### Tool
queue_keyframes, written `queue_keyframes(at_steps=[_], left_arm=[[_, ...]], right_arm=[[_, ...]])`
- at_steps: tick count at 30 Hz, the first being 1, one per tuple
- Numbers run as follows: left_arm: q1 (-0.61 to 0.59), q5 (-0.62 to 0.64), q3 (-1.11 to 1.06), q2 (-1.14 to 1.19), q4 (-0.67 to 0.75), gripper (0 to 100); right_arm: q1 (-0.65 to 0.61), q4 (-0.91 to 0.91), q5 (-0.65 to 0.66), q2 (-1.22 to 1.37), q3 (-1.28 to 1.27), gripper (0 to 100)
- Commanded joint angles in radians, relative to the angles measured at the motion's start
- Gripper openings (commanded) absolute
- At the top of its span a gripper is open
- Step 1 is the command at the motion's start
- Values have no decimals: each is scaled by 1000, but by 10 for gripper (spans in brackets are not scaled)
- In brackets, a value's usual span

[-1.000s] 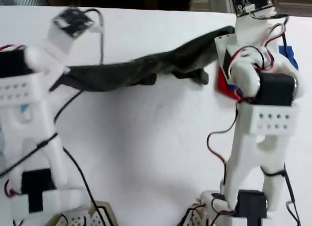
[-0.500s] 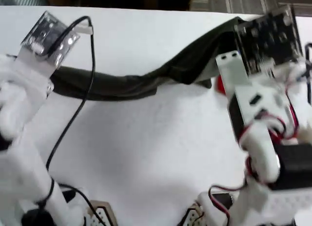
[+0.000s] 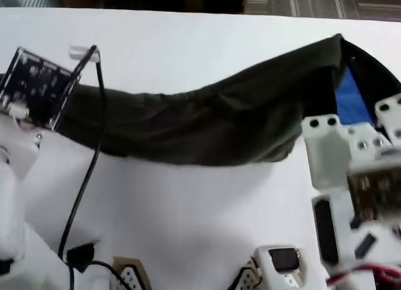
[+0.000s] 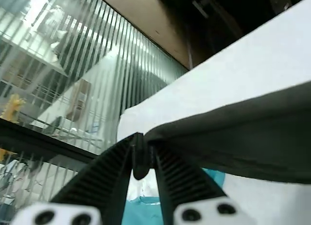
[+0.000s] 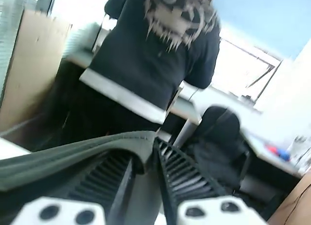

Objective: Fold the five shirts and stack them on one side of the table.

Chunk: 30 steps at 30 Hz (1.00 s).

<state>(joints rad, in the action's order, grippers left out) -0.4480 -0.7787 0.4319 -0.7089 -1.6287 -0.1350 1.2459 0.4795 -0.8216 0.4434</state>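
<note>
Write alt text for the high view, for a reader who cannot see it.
A dark shirt is stretched across the white table between two robot arms, the left arm at one end and the right arm at the other. Something blue shows beside the right arm.

No text, number or sign can be read anywhere. The circuit board (image 3: 36, 88) on one arm carries small pale marks, too fine to make out.
</note>
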Motion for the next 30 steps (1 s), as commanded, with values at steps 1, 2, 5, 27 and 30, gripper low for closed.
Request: queue_keyframes(at_steps=[1, 2, 5, 27, 30], left_arm=[[-20, 8, 28, -14, 29, 27], [-20, 8, 31, -14, 29, 27], [-20, 6, 33, -15, 68, 27], [-20, 0, 27, -18, 58, 27], [-57, 5, 25, -17, 52, 27]], right_arm=[[4, -56, 51, -12, 26, 22], [4, -62, 54, -12, 26, 22], [4, -76, 58, -10, 25, 22], [62, -125, 141, -18, -84, 22], [97, -125, 141, -21, -115, 22]])
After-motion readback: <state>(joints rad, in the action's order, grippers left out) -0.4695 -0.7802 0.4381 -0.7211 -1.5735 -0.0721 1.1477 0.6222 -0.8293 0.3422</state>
